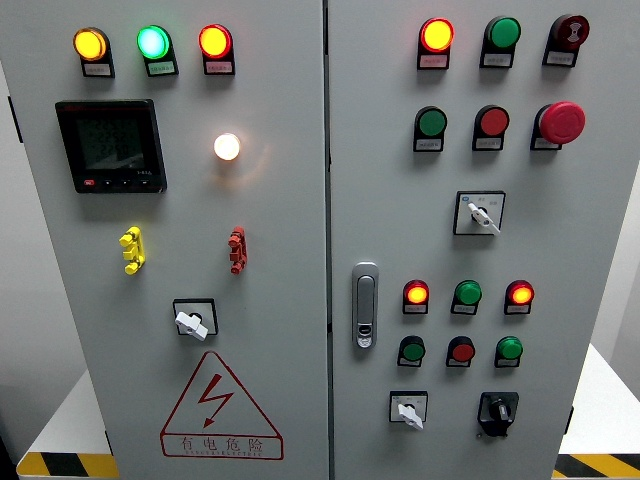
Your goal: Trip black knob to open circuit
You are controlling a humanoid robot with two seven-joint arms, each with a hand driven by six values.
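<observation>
Front of a grey two-door metal electrical cabinet [270, 330] carrying lit and unlit indicator lamps, push buttons and white-handled selector switches. The black rotary knob on a black square plate [497, 411] sits at the lower right of the right-hand door, just right of a white-handled selector switch [408, 409]. Neither robot hand is in view, so their openness cannot be told; nothing touches the knob, and the whole task appears to remain: reach, grasp, turn.
</observation>
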